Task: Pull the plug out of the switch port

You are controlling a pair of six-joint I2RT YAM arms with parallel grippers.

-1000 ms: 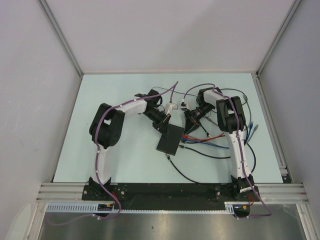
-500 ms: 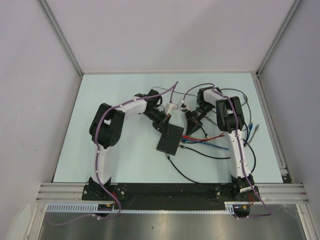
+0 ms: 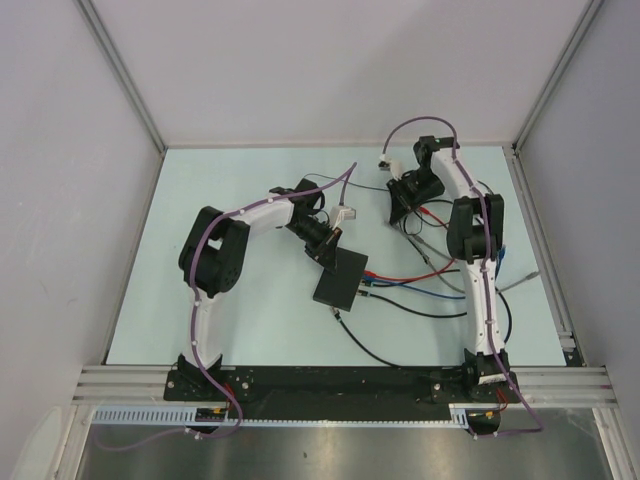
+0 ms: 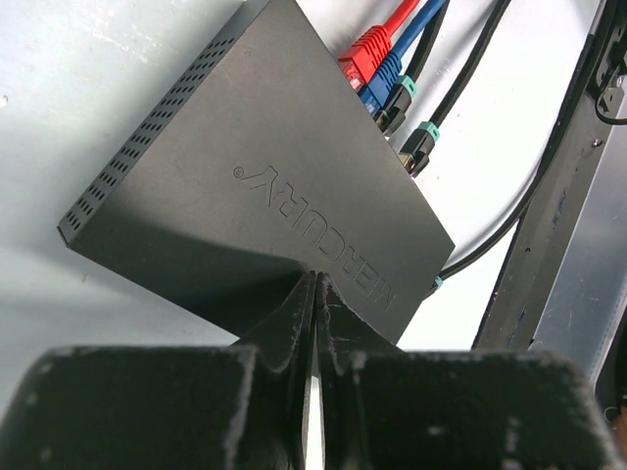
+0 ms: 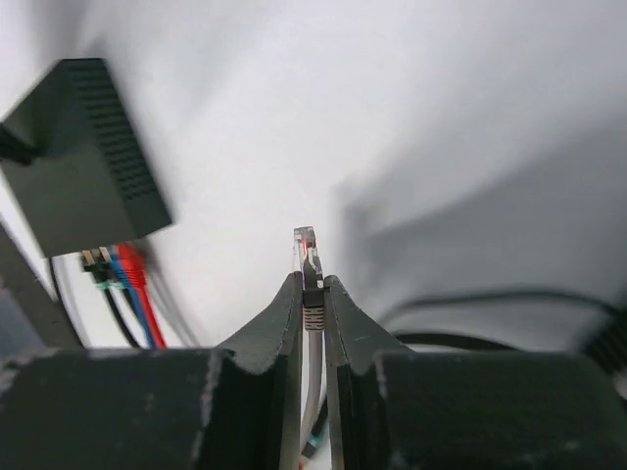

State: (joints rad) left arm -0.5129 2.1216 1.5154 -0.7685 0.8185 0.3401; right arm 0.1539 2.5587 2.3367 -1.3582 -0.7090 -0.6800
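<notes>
The flat black box lies mid-table, with its port edge facing right. Red, blue and black plugs sit in sockets there; which socket is empty I cannot tell. My left gripper is shut and empty, its tips pressed on the box top. My right gripper is raised behind and to the right of the box, shut on a clear plug with a grey cable. This plug hangs free in the air, well away from the box.
Red, blue and black cables run from the box to the right and loop over the table. A grey cable trails toward the right rail. White walls enclose the table at the back and on both sides.
My right gripper has drawn back from the box's port edge and up toward the back right, taking the grey-cabled plug out with it. The left gripper and the box have stayed put.
</notes>
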